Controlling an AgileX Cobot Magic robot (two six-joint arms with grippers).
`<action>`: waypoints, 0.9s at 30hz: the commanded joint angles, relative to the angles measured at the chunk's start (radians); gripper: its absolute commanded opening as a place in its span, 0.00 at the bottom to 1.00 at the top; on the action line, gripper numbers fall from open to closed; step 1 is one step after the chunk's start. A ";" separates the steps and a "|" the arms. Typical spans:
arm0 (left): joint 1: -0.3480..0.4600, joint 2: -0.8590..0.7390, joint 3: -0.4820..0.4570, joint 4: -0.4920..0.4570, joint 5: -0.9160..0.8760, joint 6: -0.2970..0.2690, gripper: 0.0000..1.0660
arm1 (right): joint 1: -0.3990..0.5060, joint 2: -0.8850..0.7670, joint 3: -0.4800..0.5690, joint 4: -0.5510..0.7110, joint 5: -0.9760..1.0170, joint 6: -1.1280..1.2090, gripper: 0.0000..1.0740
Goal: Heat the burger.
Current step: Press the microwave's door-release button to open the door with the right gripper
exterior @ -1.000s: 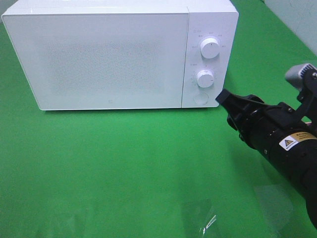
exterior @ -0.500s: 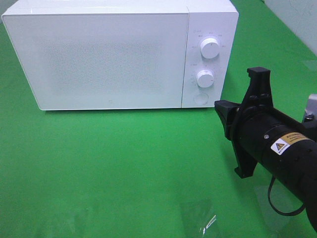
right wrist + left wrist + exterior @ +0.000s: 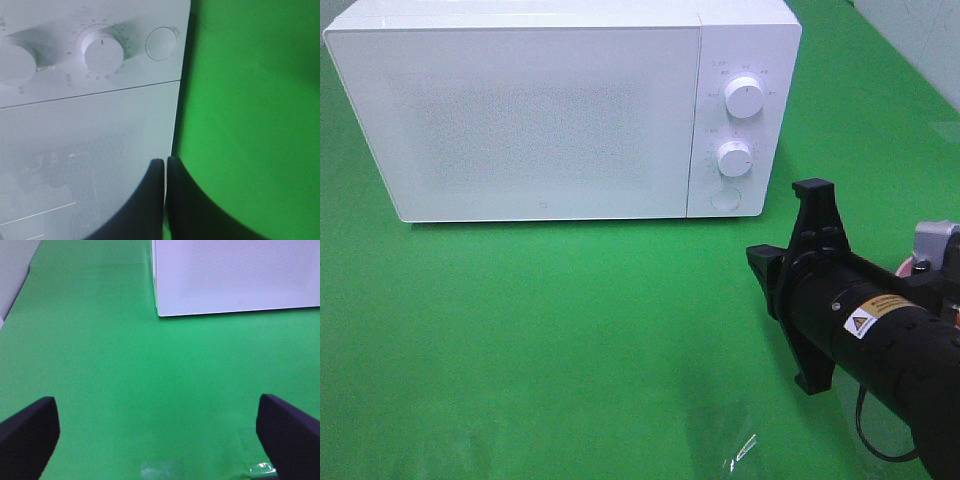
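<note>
Green cloth point(image 3: 570, 330) | right pincer point(image 3: 760, 262) clamped empty, backed off microwave point(image 3: 520, 110) since earlier | left pincer point(image 3: 160, 432) spread wide

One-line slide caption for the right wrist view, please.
Right pincer shut and empty, facing the closed white microwave near its dial and round button, over green cloth.

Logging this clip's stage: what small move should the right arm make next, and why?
Probably advance the shut right pincer onto the round button below the lower dial. The microwave door is closed, and the pincer sits just off that corner, pointing toward it.
</note>
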 commanded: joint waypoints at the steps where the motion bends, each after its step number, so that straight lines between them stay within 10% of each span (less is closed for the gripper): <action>1: -0.006 -0.023 0.000 -0.006 -0.014 -0.001 0.94 | 0.005 0.034 -0.010 0.033 -0.008 0.002 0.00; 27: -0.006 -0.016 0.000 -0.006 -0.014 -0.001 0.94 | -0.210 0.146 -0.181 -0.116 0.058 -0.024 0.01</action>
